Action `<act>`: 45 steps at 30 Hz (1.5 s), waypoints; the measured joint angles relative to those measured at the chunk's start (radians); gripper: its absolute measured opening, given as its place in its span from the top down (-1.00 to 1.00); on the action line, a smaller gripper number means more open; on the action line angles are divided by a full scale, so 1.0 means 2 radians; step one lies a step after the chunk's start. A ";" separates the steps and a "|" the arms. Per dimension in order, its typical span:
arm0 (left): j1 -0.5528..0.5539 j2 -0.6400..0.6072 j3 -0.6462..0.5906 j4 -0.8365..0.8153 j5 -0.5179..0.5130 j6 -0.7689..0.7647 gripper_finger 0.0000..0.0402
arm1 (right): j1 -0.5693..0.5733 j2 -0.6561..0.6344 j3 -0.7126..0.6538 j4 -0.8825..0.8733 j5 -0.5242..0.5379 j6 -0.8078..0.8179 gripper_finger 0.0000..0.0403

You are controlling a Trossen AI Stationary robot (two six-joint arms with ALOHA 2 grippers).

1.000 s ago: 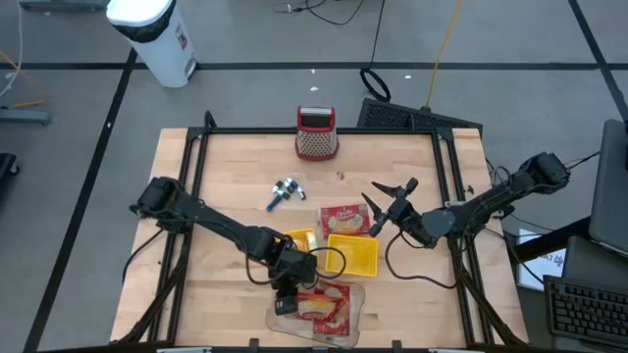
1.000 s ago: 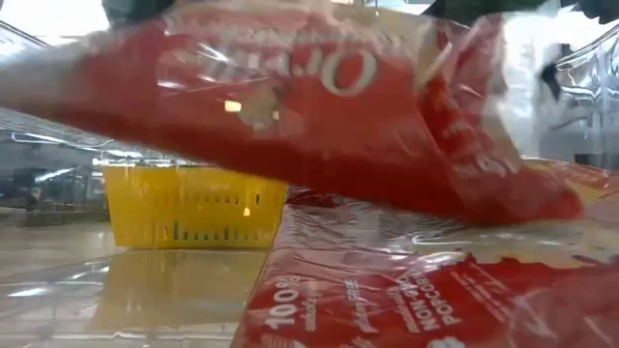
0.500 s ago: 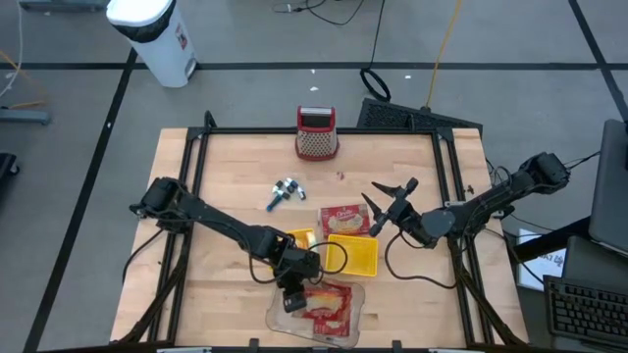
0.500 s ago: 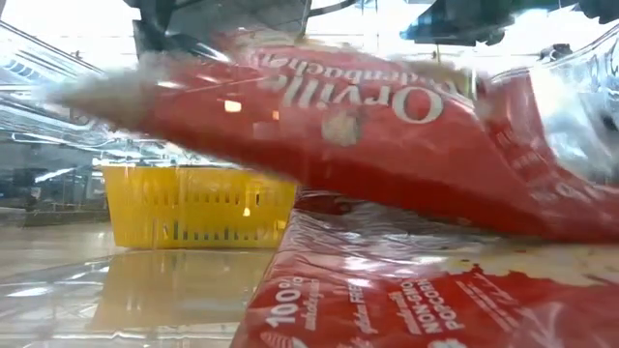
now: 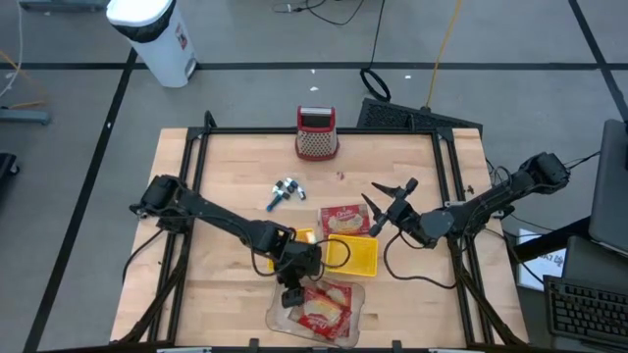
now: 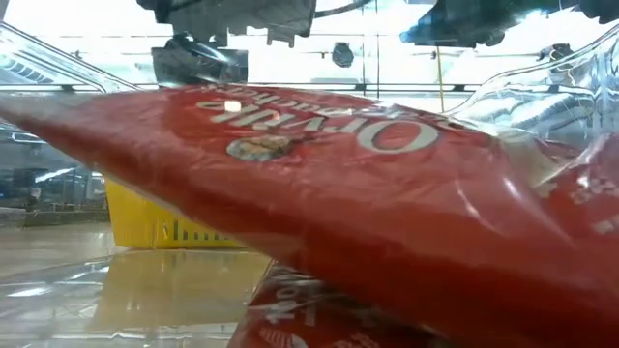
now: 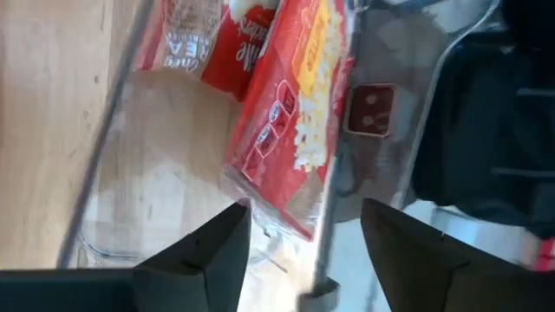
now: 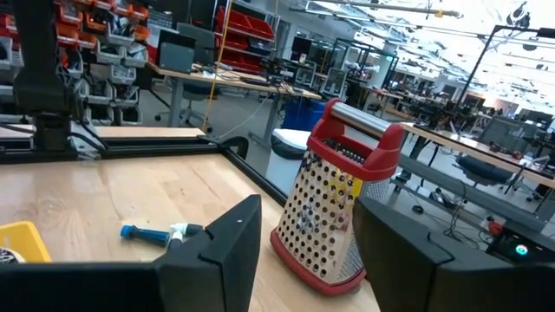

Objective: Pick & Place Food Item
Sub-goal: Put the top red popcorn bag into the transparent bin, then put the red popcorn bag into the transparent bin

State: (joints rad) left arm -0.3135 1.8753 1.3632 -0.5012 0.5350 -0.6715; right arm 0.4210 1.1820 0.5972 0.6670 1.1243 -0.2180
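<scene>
A red popcorn packet point(image 5: 322, 306) lies tilted on top of another red packet point(image 6: 319, 319) inside a clear plastic tray point(image 5: 278, 319) at the table's near edge. In the left wrist view the top packet point(image 7: 295, 130) runs away from my fingers. My left gripper point(image 5: 291, 297) hangs just above the tray's left end, pointing slantwise down. It is open point(image 7: 303, 251), and the packet's near corner lies below the gap. My right gripper point(image 5: 385, 196) waits open and level above the table's right half, beyond the yellow basket point(image 5: 351, 253).
A third popcorn packet point(image 5: 340, 220) lies just behind the yellow basket. A red-handled grater point(image 5: 316, 134) stands at the far edge and shows close in the right wrist view point(image 8: 334, 199). A small blue-and-white object point(image 5: 285, 189) lies left of centre. The tray sits right at the table's near edge.
My left gripper has let go of the red popcorn packet. The packet was held up off the lower packet and has sunk onto it in the clear tray, still tilted. The gripper has edged slightly toward the table's far right.
</scene>
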 joint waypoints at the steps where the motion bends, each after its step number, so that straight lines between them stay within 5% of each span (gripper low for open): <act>1: 0.003 -0.002 0.000 0.001 0.002 -0.007 -0.12 | 0.000 0.000 0.000 0.000 0.000 -0.001 0.15; 9: 0.012 -0.050 0.000 -0.003 -0.044 0.010 -0.17 | 0.000 0.000 0.000 0.003 0.000 -0.015 0.15; 13: 0.008 -0.104 0.000 -0.011 -0.127 0.045 -0.17 | 0.000 0.000 0.000 -0.004 0.000 -0.014 0.15; 18: -0.033 -0.176 -0.017 0.018 -0.305 0.137 -0.17 | 0.009 0.000 0.000 -0.030 -0.001 0.027 0.15; 22: -0.036 -0.234 -0.090 0.124 -0.315 0.178 -0.17 | 0.011 0.000 0.000 -0.069 -0.012 0.063 0.15; 27: -0.005 -0.294 -0.226 0.253 -0.316 0.168 -0.17 | -0.025 0.000 0.000 -0.099 -0.113 0.107 0.15; 32: 0.043 -0.342 -0.332 0.359 -0.318 0.155 -0.17 | -0.109 0.000 0.000 -0.152 -0.269 0.159 0.15; 37: 0.091 -0.392 -0.379 0.405 -0.320 0.166 -0.17 | -0.212 0.000 0.000 -0.236 -0.410 0.243 0.15; 45: 0.150 -0.421 -0.410 0.406 -0.315 0.194 -0.17 | -0.326 0.003 0.000 -0.392 -0.521 0.348 0.15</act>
State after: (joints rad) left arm -0.0127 1.0340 0.5434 0.3109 -0.0946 -0.2825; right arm -0.2308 1.1882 0.5976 -0.1179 0.0825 0.4770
